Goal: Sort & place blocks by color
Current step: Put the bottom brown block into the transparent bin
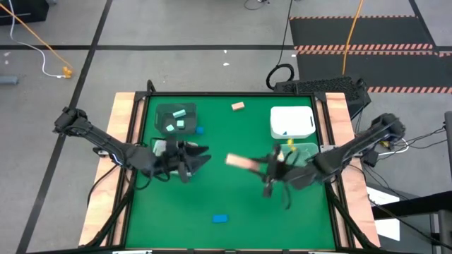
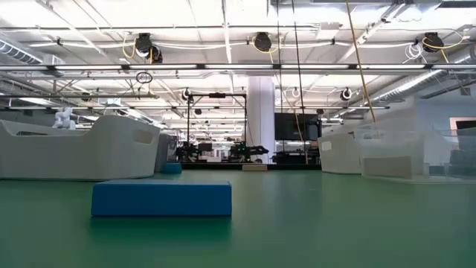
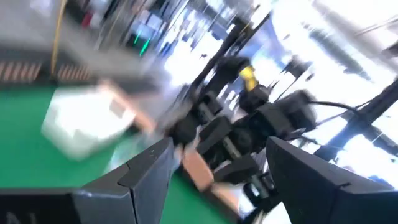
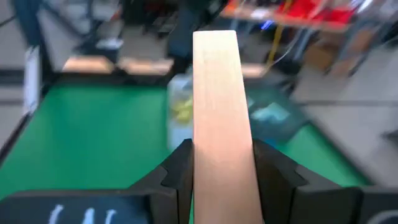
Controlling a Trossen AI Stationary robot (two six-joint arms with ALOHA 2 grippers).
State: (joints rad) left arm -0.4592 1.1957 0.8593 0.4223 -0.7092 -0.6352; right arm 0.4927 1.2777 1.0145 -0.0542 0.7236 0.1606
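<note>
Right end effector pinching a tan bar above mid-table; left end effector spread, empty

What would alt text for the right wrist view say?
The right gripper holds a long tan-orange bar upright between its fingers, above the green table. Beyond it, blurred, sit a clear bin with yellow-green blocks and a dark grey bin.

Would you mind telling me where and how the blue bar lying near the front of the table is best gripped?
Grip the blue bar across its short width, at mid-length, coming straight down from above. It lies flat on the green table with nothing beside it, so both long sides look free, and its low, flat shape probably leaves little to grip from the side.
</note>
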